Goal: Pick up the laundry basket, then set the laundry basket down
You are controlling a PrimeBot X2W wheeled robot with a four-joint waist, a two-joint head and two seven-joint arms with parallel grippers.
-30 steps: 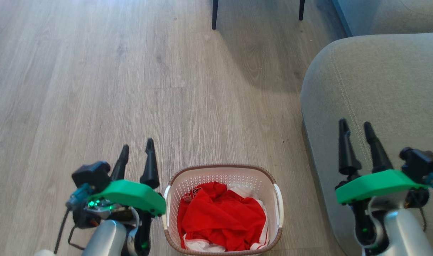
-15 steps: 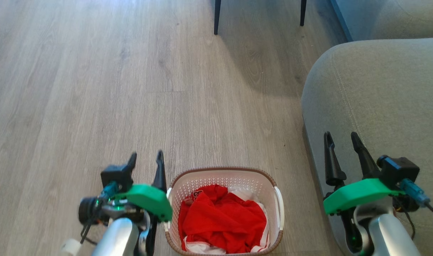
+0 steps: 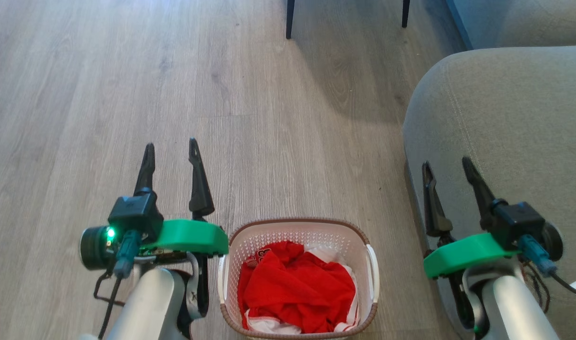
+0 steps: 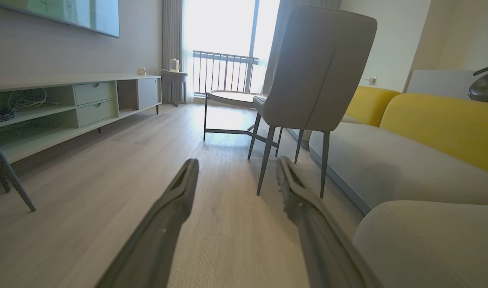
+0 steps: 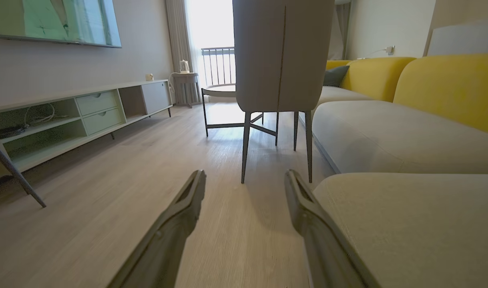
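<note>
Just right of the laundry basket stands a grey sofa.

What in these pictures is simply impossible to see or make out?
Head view: the floor of the basket, hidden under the red clothes.
Head view: the white print on the clothes, too small to read.
Head view: the chair, cut off by the top edge above its legs.
Left wrist view: a dark object, cut off by the right edge and not identifiable.
</note>
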